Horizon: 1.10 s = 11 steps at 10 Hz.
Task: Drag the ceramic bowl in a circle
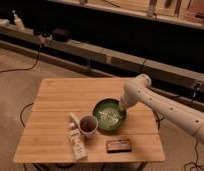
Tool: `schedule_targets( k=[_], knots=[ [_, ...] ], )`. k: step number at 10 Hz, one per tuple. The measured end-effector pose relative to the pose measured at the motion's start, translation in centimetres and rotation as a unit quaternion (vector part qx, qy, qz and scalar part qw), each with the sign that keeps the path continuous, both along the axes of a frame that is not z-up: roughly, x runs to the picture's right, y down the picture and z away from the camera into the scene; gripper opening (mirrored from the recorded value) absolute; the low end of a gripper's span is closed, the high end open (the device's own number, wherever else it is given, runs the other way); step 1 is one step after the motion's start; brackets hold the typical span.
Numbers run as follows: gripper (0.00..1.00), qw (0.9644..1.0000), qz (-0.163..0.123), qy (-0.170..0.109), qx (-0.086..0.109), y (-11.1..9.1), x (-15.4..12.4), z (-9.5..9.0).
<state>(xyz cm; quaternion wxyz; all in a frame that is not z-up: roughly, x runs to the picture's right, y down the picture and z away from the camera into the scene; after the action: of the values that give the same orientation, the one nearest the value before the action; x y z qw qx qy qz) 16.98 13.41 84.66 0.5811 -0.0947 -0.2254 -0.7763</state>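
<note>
The ceramic bowl (109,114) is wide and shallow, glossy green inside with pale markings and a dark rim. It sits on the wooden table (65,100), a little right of centre and close to the white mug. My gripper (122,107) comes down from the white arm (160,105) at the right and meets the bowl's right rim. The arm's wrist hides where the gripper touches the bowl.
A small white mug (88,125) with a dark inside stands just left of the bowl. A white bottle (75,136) lies at the front left. A dark flat packet (119,145) lies near the front edge. Shelving and cables run behind the table.
</note>
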Motion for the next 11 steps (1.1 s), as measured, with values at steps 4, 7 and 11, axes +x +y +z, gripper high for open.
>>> schedule_targets(
  k=[4,7,11],
  knots=[
    [0.06,0.9913,0.077,0.076,0.075,1.7,8.2,-3.0],
    [0.06,0.9743,0.133,0.136,0.121,0.7,14.0,-1.1],
    [0.06,0.9629,0.170,0.145,0.152,-1.0,14.6,2.6]
  ],
)
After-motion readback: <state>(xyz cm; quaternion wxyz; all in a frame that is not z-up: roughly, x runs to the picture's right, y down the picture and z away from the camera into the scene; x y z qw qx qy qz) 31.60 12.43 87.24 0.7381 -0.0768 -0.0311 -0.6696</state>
